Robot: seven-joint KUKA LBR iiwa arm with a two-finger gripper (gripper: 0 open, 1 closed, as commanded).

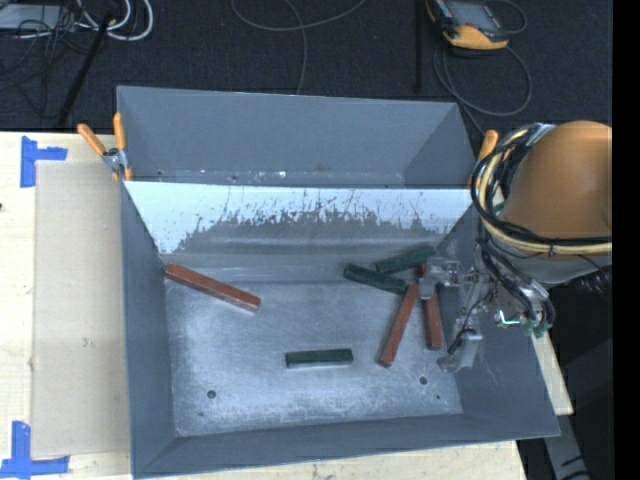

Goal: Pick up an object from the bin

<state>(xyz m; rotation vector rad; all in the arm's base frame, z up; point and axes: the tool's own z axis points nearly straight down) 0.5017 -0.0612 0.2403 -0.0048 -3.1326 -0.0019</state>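
**Sticks in the grey bin [300, 398]**

Six small flat pieces lie on the bin floor. Four are grouped at the right side. The long brown stick [397, 328] lies slanted, its upper end leaning to the right. Just beside it, the short brown stick [432, 323] points almost straight up the view. Above these, two dark green sticks [377, 277] meet at an angle and seem to touch. The green block [318, 358] lies alone near the middle. The left brown stick [212, 287] lies slanted at the far left.

Dark carpeted floor [300, 63] strewn with looping cables [128, 8] and an orange-black handset [468, 26].
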